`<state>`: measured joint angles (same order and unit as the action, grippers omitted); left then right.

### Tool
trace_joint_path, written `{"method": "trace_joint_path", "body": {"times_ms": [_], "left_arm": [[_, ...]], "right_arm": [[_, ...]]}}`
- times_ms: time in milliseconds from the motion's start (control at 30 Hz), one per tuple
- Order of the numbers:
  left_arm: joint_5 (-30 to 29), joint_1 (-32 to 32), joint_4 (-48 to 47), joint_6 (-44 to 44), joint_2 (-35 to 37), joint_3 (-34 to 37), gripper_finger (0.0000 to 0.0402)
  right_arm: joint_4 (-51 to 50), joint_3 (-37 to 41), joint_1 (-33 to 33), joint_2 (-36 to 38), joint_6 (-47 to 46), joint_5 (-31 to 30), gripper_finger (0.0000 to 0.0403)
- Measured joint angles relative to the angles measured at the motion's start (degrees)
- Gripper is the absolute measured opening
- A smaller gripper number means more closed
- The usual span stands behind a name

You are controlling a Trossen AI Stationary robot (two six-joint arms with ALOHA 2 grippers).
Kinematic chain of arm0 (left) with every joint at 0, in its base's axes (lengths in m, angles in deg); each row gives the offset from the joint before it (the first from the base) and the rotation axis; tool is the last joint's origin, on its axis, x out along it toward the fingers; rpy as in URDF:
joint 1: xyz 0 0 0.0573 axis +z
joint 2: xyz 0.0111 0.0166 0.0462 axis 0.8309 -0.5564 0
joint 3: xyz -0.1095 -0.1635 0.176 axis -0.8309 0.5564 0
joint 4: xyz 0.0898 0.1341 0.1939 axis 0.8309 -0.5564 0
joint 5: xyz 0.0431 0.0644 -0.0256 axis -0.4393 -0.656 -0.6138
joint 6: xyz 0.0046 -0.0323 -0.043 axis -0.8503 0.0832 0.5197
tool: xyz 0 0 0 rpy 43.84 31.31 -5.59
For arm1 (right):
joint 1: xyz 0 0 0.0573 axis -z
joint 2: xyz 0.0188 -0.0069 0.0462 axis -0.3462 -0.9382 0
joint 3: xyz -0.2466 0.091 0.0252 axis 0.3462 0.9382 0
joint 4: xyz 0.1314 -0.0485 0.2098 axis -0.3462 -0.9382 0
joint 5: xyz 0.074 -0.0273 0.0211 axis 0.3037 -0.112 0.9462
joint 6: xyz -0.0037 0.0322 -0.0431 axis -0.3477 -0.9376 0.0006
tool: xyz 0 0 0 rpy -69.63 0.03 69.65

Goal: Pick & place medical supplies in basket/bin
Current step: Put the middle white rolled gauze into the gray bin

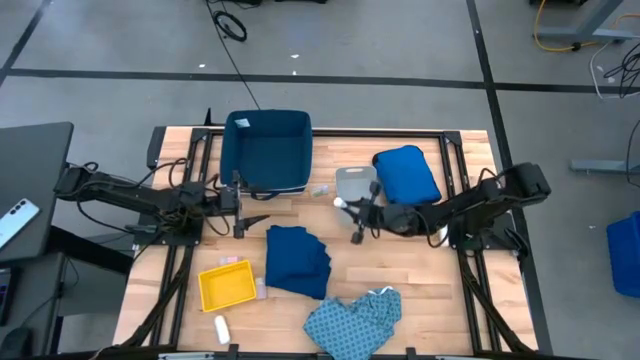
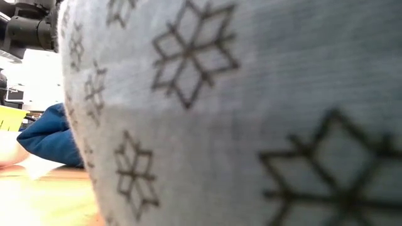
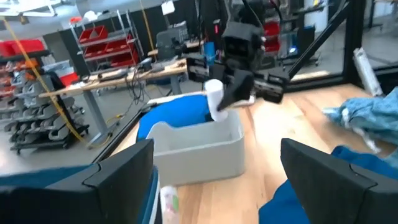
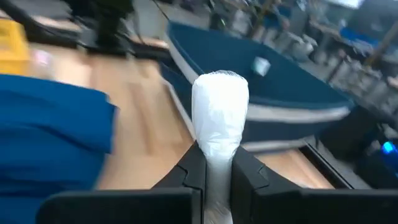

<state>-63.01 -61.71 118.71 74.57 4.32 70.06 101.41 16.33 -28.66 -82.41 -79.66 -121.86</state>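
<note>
My right gripper (image 1: 350, 212) is shut on a white roll (image 4: 219, 121) close to the near edge of the light grey tray (image 1: 357, 184). The left wrist view shows the same roll (image 3: 214, 98) just above the tray's rim (image 3: 199, 144). My left gripper (image 1: 240, 205) waits open beside the navy bin (image 1: 268, 150), touching nothing. On the table lie the navy garment (image 1: 298, 260), the light blue patterned garment (image 1: 355, 320), the yellow tray (image 1: 228, 285), a white packet (image 1: 221, 328) and a small packet (image 1: 320, 190) by the bin. My right gripper pinches the white roll between its two fingers (image 4: 191, 169), at the roll's lower end (image 4: 217, 163). The rest of the roll sticks out past the fingertips. The arm reaches in from the table's right. The roll is lifted clear of the table, by the grey tray.
A royal-blue puffy bundle (image 1: 405, 175) lies right of the grey tray, under the right arm. The patterned cloth (image 2: 239, 113) fills most of the low view; beside it show the navy garment (image 2: 50, 135) and a bit of the yellow tray (image 2: 9, 117). Bare wood lies between the arms.
</note>
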Motion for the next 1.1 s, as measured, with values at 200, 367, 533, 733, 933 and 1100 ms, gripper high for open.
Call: {"method": "trace_joint_path", "body": {"times_ms": [200, 367, 533, 733, 933, 1100], "left_arm": [[-0.59, -0.02, -0.34, 0.40, 0.00, 0.00, 0.0355], [-0.60, -0.02, -0.03, 0.28, 0.00, -0.02, 0.0355], [-0.59, -0.02, 0.39, -0.33, 0.00, -0.02, 0.0355], [-0.59, -0.02, 0.82, -0.46, 0.00, -0.02, 0.0355], [-0.59, -0.02, 0.44, -0.46, 0.00, -0.07, 0.0355], [-0.57, -0.02, 0.06, -0.33, 0.00, -0.07, 0.0355]], "right_arm": [[-14.51, 0.02, 5.74, 3.77, -8.75, 5.97, 0.0033], [-20.74, 0.00, 9.86, 4.38, -13.22, 13.14, 0.0033], [-33.89, -3.72, 12.87, 4.35, -15.14, 17.14, 0.0033], [-47.86, -10.33, 15.08, 4.35, -14.71, 21.89, 0.0033], [-49.18, -11.50, 15.83, 4.33, -12.80, 24.13, 0.0104], [-51.63, -11.50, 15.78, 4.31, -12.54, 24.50, 0.0170]]}}
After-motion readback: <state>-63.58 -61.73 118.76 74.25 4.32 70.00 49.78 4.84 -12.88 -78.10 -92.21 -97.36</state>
